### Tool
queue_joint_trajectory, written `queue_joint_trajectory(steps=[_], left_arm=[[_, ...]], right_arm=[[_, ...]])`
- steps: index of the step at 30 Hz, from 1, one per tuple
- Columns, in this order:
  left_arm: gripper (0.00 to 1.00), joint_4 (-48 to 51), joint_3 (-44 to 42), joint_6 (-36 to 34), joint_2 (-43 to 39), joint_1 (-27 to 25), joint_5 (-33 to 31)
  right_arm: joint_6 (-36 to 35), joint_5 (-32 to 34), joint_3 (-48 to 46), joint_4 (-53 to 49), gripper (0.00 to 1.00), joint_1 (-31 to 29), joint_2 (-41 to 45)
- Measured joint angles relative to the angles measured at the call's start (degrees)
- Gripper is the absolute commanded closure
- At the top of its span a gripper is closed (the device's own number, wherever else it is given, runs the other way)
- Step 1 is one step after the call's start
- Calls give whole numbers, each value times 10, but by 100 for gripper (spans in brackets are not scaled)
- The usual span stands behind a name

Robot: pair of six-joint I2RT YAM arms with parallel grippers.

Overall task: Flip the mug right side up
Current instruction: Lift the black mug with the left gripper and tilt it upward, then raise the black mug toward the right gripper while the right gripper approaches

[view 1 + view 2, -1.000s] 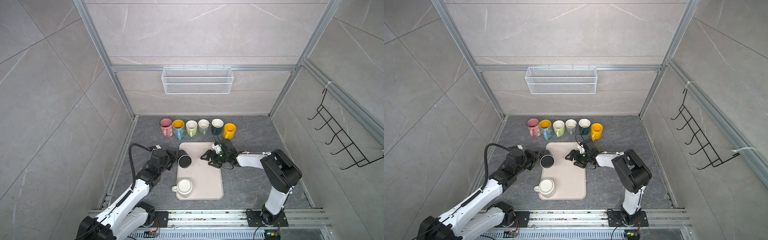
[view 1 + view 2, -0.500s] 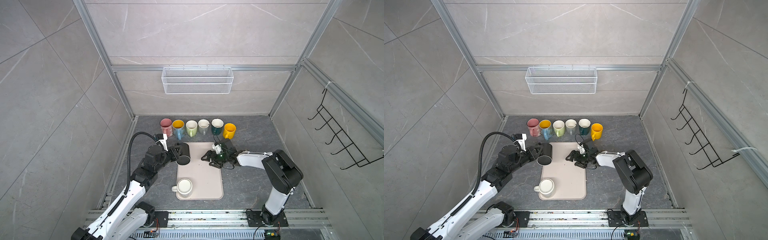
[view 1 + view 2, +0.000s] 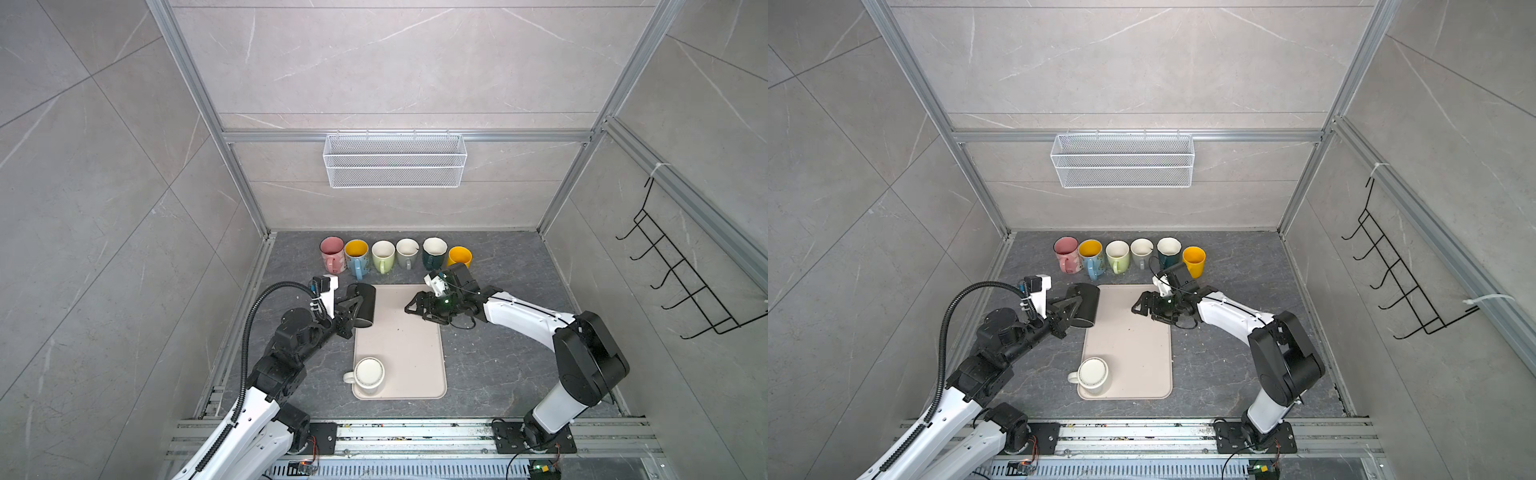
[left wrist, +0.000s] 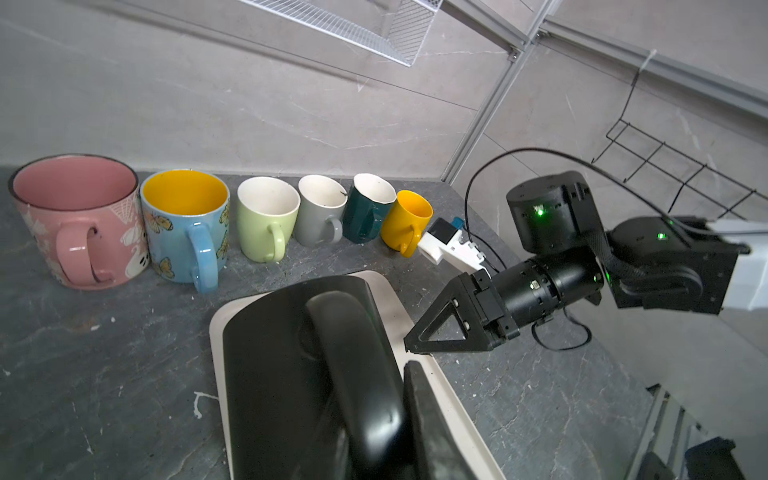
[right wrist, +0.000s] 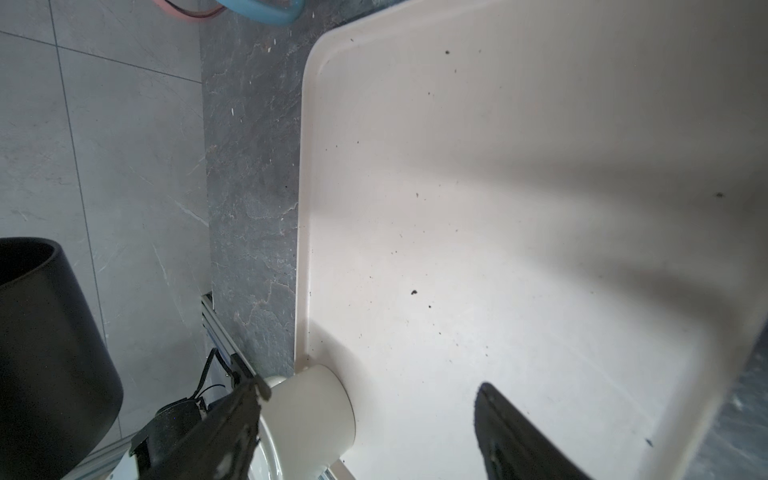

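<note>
The mug (image 3: pixel 368 301) is pinched, tilted, by the left pincer (image 3: pixel 355 312) over the tray (image 3: pixel 399 357). The right pincer (image 3: pixel 415 311) is spread, empty. Rotation upright, then setting down, is judged needed.

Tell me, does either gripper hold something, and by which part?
The left gripper holds the black mug, apparently at its handle; the exact contact is hidden. The right gripper is open and holds nothing.
</note>
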State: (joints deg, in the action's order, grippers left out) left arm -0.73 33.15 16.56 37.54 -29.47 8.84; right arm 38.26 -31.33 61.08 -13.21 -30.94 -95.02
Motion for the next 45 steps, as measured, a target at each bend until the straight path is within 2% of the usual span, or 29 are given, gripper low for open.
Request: queue_joint_trajectory(steps=[9,13,18,21,24,33,45], left_arm=[[100,-6,4,-127,33,-69,-54],[100,-13,11,-198,77,-136,-118],[100,-58,12,-290,122,-216,-190],[100,-113,4,-340,136,-235,-221],[100,-186,-17,-392,138,-250,-252],[100,-389,-80,-551,208,-283,-321],[100,-602,-75,-761,329,-316,-391]], right_arm=[[-30,0,38,-71,18,15,34],[-37,0,53,-89,20,25,55],[-40,-15,62,-99,29,35,73],[-42,-32,71,-104,38,39,73],[-44,-53,80,-117,43,45,75],[-47,-108,92,-158,40,60,108],[-39,-165,123,-165,38,73,117]])
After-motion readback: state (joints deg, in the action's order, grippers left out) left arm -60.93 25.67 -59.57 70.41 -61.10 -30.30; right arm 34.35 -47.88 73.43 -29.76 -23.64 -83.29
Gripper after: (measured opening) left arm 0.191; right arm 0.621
